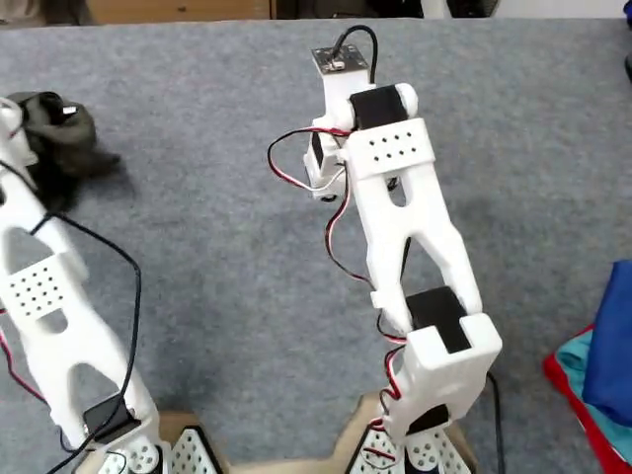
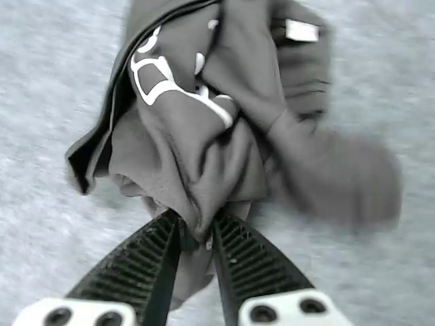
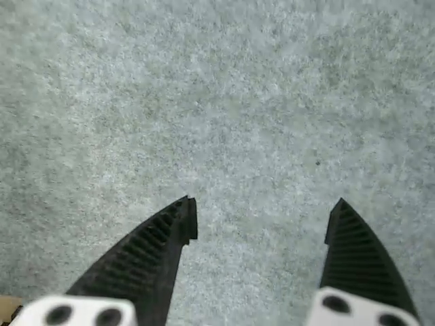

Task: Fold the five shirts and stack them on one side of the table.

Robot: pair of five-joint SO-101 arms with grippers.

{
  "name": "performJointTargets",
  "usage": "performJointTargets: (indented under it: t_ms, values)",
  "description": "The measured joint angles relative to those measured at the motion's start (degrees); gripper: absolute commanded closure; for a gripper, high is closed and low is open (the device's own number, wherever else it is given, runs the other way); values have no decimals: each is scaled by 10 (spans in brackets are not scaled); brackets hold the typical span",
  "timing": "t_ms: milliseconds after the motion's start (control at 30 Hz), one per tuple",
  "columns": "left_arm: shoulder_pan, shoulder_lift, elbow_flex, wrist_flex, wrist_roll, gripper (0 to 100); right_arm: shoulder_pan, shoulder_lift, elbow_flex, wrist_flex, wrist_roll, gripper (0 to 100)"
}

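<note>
Grey felt table point(image 1: 217, 257). Crumpled dark shirt point(image 2: 224, 122) at far-left edge, pinched by left gripper point(image 2: 197, 231) (fingers clamped on a fold). Right gripper point(image 3: 262, 224) spread wide over mid-table. Folded stack point(image 1: 597, 365) at right edge.

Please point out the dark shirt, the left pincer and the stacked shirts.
dark shirt point(image 2: 251, 102), left wrist view, crumpled middle.
left pincer point(image 2: 197, 227), left wrist view, between its tips.
stacked shirts point(image 1: 612, 341), high view, blue top layer.
</note>
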Motion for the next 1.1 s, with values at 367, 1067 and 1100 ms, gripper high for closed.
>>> performJointTargets:
  t_ms: [367,1067,1100]
  values:
    - [164,-345,322,4,152,981,135,-20,-30,9,0,688]
    - [575,-1015,952,4,171,946,246,-403,398,9,215,688]
    - [575,-1029,962,4,171,903,246,-404,406,9,215,688]
